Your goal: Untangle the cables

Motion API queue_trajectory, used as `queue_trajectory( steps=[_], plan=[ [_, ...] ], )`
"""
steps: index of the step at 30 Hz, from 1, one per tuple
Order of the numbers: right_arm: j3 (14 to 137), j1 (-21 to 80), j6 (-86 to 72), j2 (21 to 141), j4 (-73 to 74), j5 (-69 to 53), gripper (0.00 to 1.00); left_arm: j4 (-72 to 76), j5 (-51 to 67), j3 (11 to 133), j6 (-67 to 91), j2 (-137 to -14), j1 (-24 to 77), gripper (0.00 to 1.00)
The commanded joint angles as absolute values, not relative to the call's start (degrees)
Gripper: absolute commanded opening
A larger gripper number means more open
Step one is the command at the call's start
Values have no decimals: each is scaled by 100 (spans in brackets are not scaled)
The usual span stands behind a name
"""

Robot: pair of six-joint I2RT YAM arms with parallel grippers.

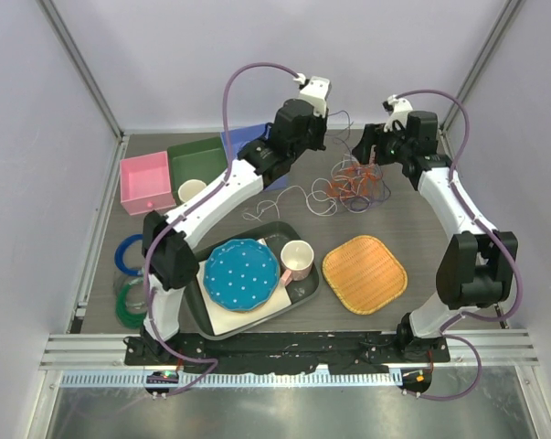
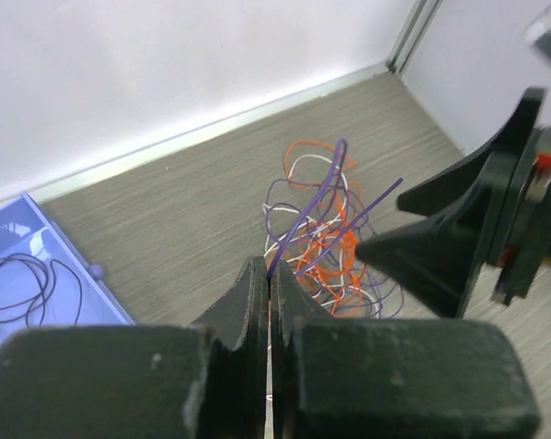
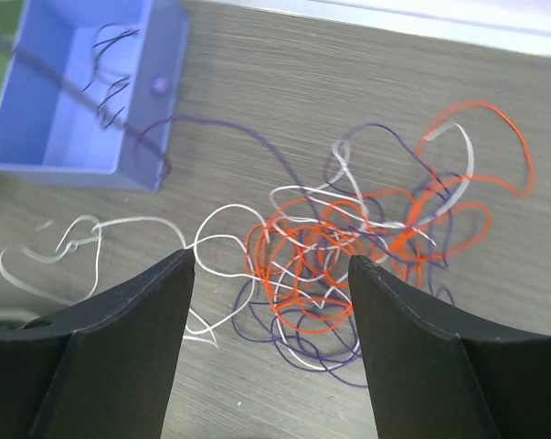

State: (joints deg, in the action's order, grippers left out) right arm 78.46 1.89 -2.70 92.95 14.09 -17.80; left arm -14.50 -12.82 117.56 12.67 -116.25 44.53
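- Left gripper (image 2: 269, 306) has its fingers pressed together on a dark purple strand (image 2: 304, 215). The strand rises from the tips and runs into the tangle of cables (image 2: 323, 240) just ahead of it.
- Right gripper (image 3: 270, 274) hangs spread wide over that same tangle (orange, white and purple loops all crossed through one another). It touches nothing that I can see, and most of the knot lies below and between its fingers.
- To its left, a white strand (image 3: 129, 219) trails off toward the blue box (image 3: 69, 101), which has a dark cable (image 3: 111, 55) lying in it.
- To do this step well, I judge the right gripper should come down and pin the orange mass. The left can then draw the purple strand out slowly along its own line (a sharp tug would probably cinch the loops or drag the whole bunch).
- Such thin wire may slip from the pinch.
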Motion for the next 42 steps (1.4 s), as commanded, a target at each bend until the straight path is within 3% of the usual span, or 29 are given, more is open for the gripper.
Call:
queue_trajectory(
  steps=[1,9,13,15,16,17,20,27,36,42],
  plan=[
    [7366,281,1089,8956,98,-3452,73,-1503,-1327,11672,1301,-10934,4421,0],
    [7444,606,1302,9658,-386,-2638,73,-1670,-1626,11681,1064,-10205,4430,0],
    [7655,685,477,10168,-1472,-2400,66,-1828,-1486,11637,1055,-9827,4421,0],
    [7725,686,12,10379,-1870,-2234,56,-1872,-1459,11515,1055,-9713,4421,0],
    [7795,686,-261,10441,-2177,-2119,46,-1863,-1476,11453,1037,-9660,4430,0],
    [7822,677,-429,10485,-2293,-1953,24,-1820,-1503,11348,1028,-9529,4430,0],
    [7884,686,-764,10468,-2531,-1127,1,-1626,-1748,10873,949,-9256,4430,0],
    [8480,686,-615,9854,-2013,-379,1,-1151,-2074,9494,1002,-8877,4351,0],
    [9465,686,-403,8808,-1889,-35,1,-1248,-1952,9378,1134,-9088,4175,0],
    [9545,694,-1598,8306,-1398,-1341,1,-871,-1250,9071,1090,-9079,4166,0]
  ],
)
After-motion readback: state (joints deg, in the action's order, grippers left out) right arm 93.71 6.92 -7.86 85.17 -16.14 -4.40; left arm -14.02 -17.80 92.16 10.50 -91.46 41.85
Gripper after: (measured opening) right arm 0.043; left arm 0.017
